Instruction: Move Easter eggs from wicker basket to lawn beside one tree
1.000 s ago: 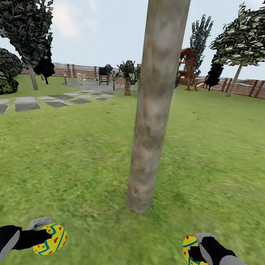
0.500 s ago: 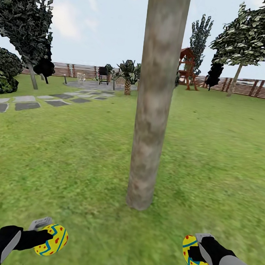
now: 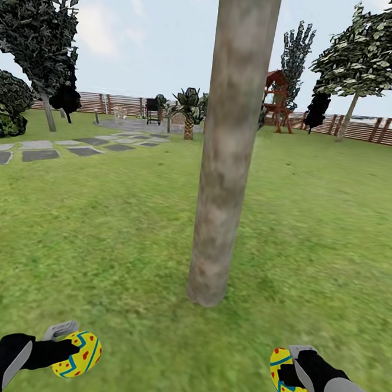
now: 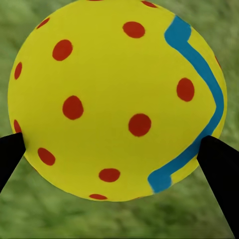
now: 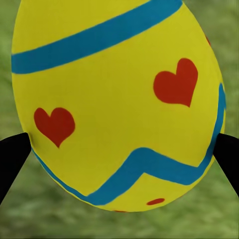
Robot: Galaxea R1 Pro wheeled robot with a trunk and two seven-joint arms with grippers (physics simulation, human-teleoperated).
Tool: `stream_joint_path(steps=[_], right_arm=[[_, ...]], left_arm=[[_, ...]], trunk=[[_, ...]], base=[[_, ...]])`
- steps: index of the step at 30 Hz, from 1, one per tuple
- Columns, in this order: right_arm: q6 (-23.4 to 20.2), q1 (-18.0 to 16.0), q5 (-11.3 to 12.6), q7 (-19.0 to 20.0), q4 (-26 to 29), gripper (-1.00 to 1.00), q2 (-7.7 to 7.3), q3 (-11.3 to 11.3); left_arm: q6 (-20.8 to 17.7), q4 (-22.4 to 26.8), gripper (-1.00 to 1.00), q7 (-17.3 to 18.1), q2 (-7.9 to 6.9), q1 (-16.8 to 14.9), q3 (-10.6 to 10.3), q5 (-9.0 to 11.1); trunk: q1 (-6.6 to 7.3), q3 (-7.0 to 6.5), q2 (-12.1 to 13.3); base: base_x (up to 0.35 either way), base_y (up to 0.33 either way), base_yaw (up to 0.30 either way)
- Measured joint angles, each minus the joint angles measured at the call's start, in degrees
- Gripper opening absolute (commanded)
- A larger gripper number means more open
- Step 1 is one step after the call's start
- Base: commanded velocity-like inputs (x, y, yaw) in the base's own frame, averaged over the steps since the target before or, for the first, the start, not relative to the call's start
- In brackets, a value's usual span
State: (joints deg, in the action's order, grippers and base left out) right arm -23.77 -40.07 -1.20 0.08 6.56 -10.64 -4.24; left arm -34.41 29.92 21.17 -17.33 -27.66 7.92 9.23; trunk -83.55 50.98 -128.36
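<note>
While the robot faces a bare grey-brown tree trunk rising from the lawn, each of its arms holds a painted egg low above the grass. The left gripper is clamped on a yellow egg with red dots and a blue zigzag; in the left wrist view the same egg sits between two dark fingertips pressing its sides. The right gripper pinches a second egg, which the right wrist view shows with red hearts and blue bands.

Both eggs look smooth, rigid and probably light, so they may slip or roll once freed. Holding them across the widest part, as now, seems safest, and a low, gentle release near the trunk's foot would suit.

Grass between the eggs and the trunk appears free of obstacles. Farther off lie stepping stones, a wooden fence, a red play tower and another leafy tree. What sits on the distant patio is too small to name with confidence.
</note>
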Motion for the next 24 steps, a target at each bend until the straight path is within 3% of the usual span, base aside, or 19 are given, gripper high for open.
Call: stream_joint_path(steps=[24], right_arm=[[0.01, 0.0, 0.0, -0.07, 0.0, -1.0, -0.13, 0.08]], left_arm=[[0.0, -0.17, -1.0, -0.03, 0.08, 0.0, 0.12, 0.0]], trunk=[[-5.27, 4.31, -9.63]], base=[[0.0, 0.0, 0.0]])
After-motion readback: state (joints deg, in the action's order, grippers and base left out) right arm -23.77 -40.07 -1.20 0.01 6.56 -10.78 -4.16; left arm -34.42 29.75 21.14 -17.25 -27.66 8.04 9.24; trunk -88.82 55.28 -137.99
